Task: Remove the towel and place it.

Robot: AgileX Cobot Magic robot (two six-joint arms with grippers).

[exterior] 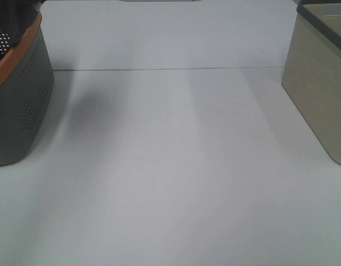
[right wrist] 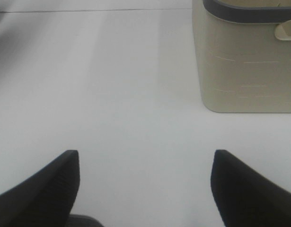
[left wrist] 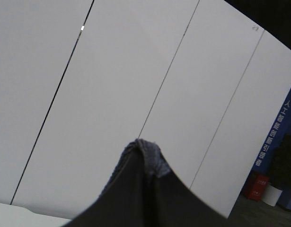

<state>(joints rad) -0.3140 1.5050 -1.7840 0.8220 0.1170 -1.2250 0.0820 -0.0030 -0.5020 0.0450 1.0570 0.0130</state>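
Observation:
In the left wrist view my left gripper [left wrist: 144, 147] is shut on a fold of the dark navy-grey towel [left wrist: 155, 163]. The cloth bunches up between the dark fingertips, and the gripper is raised, pointing at a white panelled wall. The rest of the towel is hidden. My right gripper [right wrist: 145, 182] is open and empty, well above the bare white table [right wrist: 136, 94], with the beige bin [right wrist: 244, 61] ahead of it to one side. Neither gripper shows in the exterior high view.
A grey perforated basket with an orange rim [exterior: 20, 100] stands at the table's left edge, with a dark shape [exterior: 15, 11] above it that I cannot identify. The beige bin with a dark rim [exterior: 320, 94] stands at the right edge. The white table [exterior: 170, 166] lies between them.

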